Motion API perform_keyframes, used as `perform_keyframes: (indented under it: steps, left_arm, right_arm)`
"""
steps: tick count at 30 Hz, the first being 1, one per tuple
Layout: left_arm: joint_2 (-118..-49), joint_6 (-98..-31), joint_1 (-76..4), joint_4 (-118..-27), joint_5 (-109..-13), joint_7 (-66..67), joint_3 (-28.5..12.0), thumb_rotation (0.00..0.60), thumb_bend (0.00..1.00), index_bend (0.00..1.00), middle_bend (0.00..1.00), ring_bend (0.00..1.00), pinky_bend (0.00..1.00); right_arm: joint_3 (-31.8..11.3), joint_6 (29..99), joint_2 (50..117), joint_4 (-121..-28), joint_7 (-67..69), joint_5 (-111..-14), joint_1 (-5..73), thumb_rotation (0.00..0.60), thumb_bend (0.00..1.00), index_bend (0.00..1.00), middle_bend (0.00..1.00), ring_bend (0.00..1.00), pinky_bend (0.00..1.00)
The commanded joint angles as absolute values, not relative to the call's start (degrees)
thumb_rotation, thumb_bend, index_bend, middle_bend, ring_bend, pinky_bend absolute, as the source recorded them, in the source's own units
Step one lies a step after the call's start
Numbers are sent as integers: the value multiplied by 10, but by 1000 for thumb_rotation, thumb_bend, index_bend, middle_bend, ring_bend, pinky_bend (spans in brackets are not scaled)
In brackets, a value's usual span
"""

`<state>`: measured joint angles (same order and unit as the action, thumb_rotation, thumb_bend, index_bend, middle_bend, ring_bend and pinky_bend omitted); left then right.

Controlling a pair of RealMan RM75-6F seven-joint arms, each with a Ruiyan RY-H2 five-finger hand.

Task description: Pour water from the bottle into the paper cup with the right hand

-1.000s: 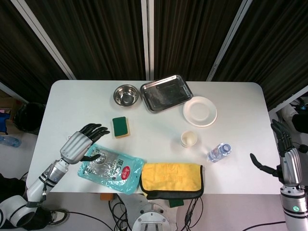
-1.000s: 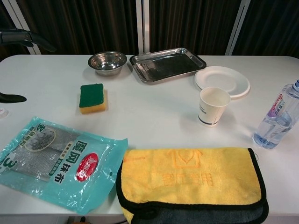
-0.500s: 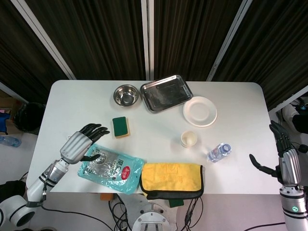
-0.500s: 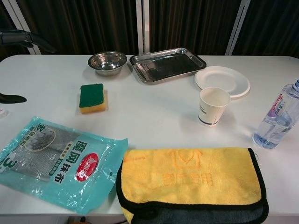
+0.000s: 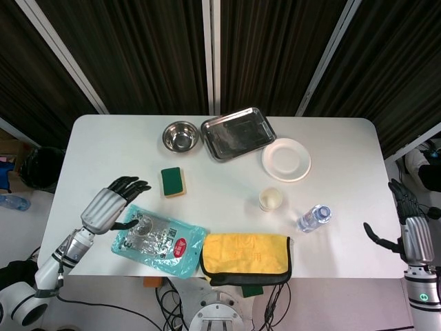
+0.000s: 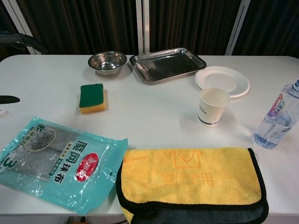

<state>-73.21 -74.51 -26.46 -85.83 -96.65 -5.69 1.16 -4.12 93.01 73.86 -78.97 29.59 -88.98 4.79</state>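
Change: both hands are shifting slightly outward from where they were a second ago; the right hand is sitting a little lower and further right off the desk's right edge, the left hand a little further left, while bottle and cup are staying put.
Right hand (image 5: pixel 408 231): hovering beyond the right edge of the desk (image 5: pixel 344 165), well apart from the bottle, fingers spread and holding nothing.
Left hand (image 5: pixel 110 207): hanging over the near left part of the desk, fingers apart, empty, its fingertips just over the left end of the teal packet (image 5: pixel 158 241).
Bottle (image 6: pixel 280 116): standing upright near the right edge, clear plastic with water showing in its lower part, a red and purple label around its upper body, a blue cap partly cut off at the chest view's edge.
Paper cup (image 6: pixel 213 106): standing upright just left of the bottle, white with a dark band at its foot, mouth open upward.
Yellow cloth (image 6: pixel 191 179): lying folded at the near edge, nearer than the cup.
Far side: white plate (image 5: pixel 286 159), steel tray (image 5: pixel 238 133) and steel bowl (image 5: pixel 180 136) are sitting in a row.
Sponge (image 5: pixel 171 181): green over yellow, lying left of centre.
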Motion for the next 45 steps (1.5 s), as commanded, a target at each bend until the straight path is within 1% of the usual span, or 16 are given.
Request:
perform_keyframes:
  steps: [1,6,9,12,19,23,27,45]
  left_arm:
    - [-733,-746,-262,-854,-965,-59,14,594,132,185,171,124,167]
    - [-738,-744,-260,-843,-965,-66,17,594,132,185,171,125,167]
    - [-740,-744,-261,-839,-966,-68,17,594,132,186,171,125,167]
    - [-740,-745,-260,-838,-967,-68,18,595,132,186,171,125,167]
    - [-737,-747,-257,-834,-965,-72,19,596,132,186,171,125,167]
    - [-737,-748,-256,-832,-965,-74,20,595,133,186,172,125,167]
    - [-734,-748,-255,-831,-964,-74,20,596,133,186,171,125,167]
    - [-733,-742,-258,-834,-964,-69,18,594,132,187,171,124,167]
  right_arm:
    - [-33,903,755,-761,302,-868,41,600,238,0,0,0,0]
    - [-9,844,764,-735,322,-861,45,600,227,0,0,0,0]
    - [-2,812,773,-725,341,-863,54,600,197,0,0,0,0]
    - [2,794,781,-721,379,-872,63,600,176,0,0,0,0]
    - [4,783,804,-709,480,-895,80,600,140,0,0,0,0]
    - [8,772,818,-686,529,-904,91,600,137,0,0,0,0]
    - [7,761,836,-660,540,-902,99,600,137,0,0,0,0]
    - [6,713,874,-610,563,-901,139,600,138,0,0,0,0]
